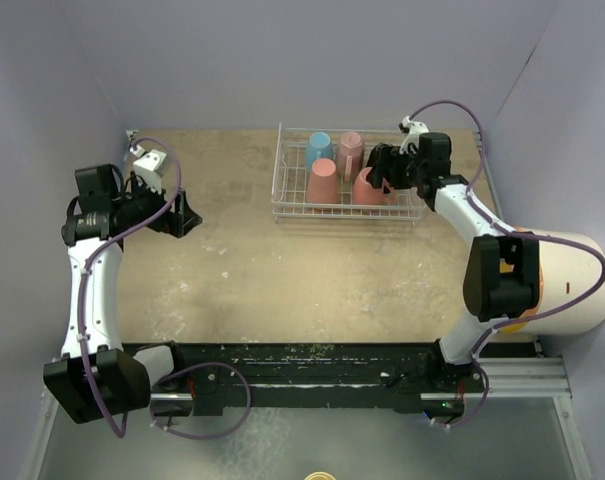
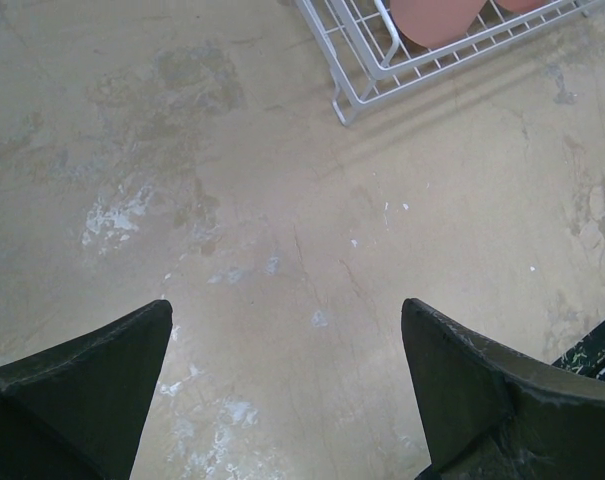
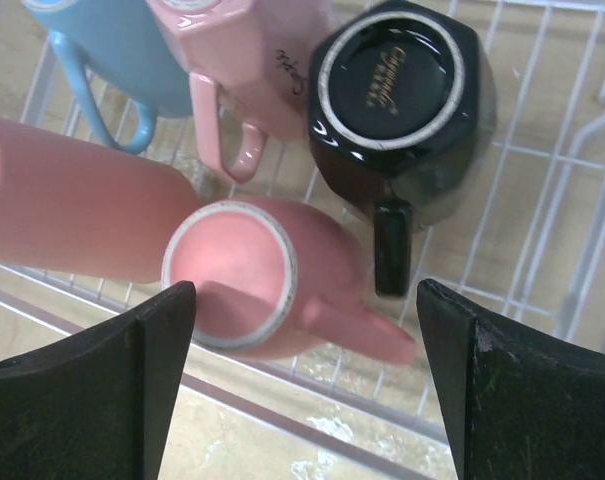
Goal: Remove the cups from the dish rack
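The white wire dish rack stands at the back middle of the table. In it, upside down, are a light blue cup, a pink cup, a second pink cup, a third pink cup and a black cup. My right gripper is open over the rack's right part. In the right wrist view it straddles the near pink cup and its handle, with the black cup, blue cup and rack wires beyond. My left gripper is open and empty, left of the rack.
A big white cylinder with an orange end lies at the right edge, beside the right arm. The left wrist view shows bare stained tabletop between my left gripper's jaws and the rack's corner at top. Purple walls close in on three sides.
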`<state>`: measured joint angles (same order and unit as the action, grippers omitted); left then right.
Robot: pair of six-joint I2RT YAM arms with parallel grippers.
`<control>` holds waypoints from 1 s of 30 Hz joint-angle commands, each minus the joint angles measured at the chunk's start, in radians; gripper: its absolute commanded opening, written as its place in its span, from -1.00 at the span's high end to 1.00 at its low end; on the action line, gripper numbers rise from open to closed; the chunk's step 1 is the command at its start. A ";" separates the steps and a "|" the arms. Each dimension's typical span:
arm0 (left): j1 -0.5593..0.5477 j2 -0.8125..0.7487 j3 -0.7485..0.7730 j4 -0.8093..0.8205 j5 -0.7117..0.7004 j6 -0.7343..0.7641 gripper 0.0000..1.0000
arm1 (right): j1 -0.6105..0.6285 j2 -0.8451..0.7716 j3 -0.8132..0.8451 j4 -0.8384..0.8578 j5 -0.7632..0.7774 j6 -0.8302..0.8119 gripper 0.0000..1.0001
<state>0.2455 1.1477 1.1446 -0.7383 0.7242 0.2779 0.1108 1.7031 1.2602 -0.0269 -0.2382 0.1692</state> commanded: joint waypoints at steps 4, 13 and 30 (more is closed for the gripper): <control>-0.003 -0.042 0.028 -0.001 0.067 0.061 -0.98 | 0.055 0.025 0.005 0.010 -0.149 -0.042 -0.82; -0.003 -0.024 0.047 0.002 0.092 0.044 -0.99 | 0.121 -0.046 -0.044 -0.076 0.109 -0.004 -0.79; -0.004 -0.056 0.051 -0.018 0.095 0.059 -0.99 | 0.066 -0.170 -0.090 -0.158 0.160 0.056 -0.52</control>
<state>0.2455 1.1236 1.1500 -0.7521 0.7849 0.3111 0.2188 1.5471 1.1572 -0.1429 -0.0444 0.2047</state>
